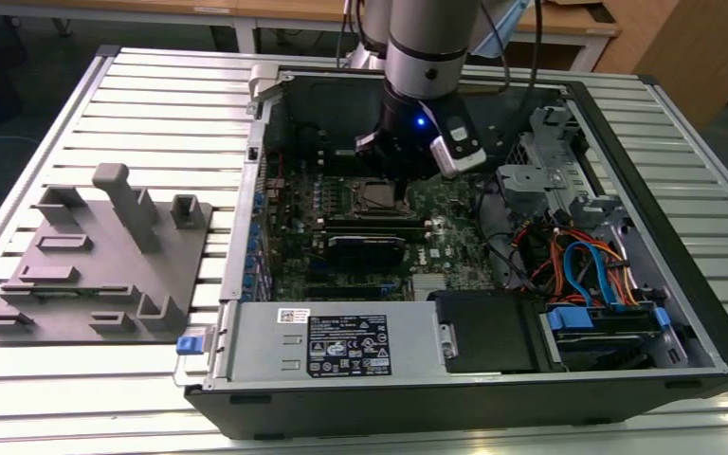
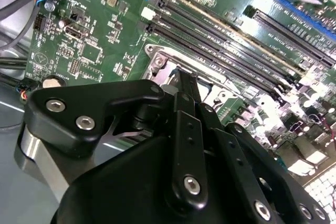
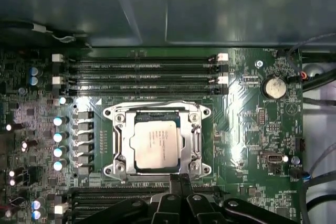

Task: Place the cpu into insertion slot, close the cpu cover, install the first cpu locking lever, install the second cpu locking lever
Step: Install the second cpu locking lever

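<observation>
The cpu (image 3: 156,141), a silver-grey square chip, lies flat in the insertion slot (image 3: 157,116) on the green motherboard. The cpu cover (image 3: 122,141), a silver frame, lies down around the chip's edges. Thin wire levers run along the frame; I cannot tell whether they are latched. My gripper (image 3: 180,178) is shut with nothing in it, and its black fingertips stand at the slot's edge, beside the chip. In the second wrist view the gripper (image 2: 184,75) comes down at the slot's metal corner (image 2: 157,62). In the exterior view the gripper (image 1: 387,188) hangs over the slot (image 1: 371,197).
Long black memory slots (image 3: 142,72) run beside the socket. The open computer case (image 1: 667,237) walls in the board, with a drive cage (image 1: 535,180) and cables (image 1: 579,261) at the exterior view's right. A grey fixture plate (image 1: 86,265) lies on the slatted table.
</observation>
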{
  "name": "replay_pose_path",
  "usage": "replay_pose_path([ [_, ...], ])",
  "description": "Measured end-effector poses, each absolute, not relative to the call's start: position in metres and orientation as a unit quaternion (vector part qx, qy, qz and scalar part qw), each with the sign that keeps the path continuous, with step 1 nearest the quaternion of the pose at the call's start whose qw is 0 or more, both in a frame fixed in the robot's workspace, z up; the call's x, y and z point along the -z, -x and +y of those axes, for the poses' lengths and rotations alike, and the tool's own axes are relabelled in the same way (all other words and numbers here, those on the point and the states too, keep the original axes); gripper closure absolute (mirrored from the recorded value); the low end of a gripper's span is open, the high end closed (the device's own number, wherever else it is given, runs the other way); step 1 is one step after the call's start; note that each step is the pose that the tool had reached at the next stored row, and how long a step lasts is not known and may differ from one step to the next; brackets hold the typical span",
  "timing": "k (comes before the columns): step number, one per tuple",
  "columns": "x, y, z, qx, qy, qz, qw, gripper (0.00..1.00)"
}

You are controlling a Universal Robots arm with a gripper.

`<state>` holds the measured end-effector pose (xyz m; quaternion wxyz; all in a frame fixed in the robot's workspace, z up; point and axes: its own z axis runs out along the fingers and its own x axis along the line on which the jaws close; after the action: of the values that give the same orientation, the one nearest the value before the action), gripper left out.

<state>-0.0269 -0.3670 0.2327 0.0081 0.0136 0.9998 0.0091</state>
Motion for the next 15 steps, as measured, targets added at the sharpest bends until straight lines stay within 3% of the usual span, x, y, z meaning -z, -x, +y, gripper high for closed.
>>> replay_pose_path([
  [15, -0.2312, 0.0352, -0.3749, -0.009, -0.014, 1.000, 0.008, 0.90],
])
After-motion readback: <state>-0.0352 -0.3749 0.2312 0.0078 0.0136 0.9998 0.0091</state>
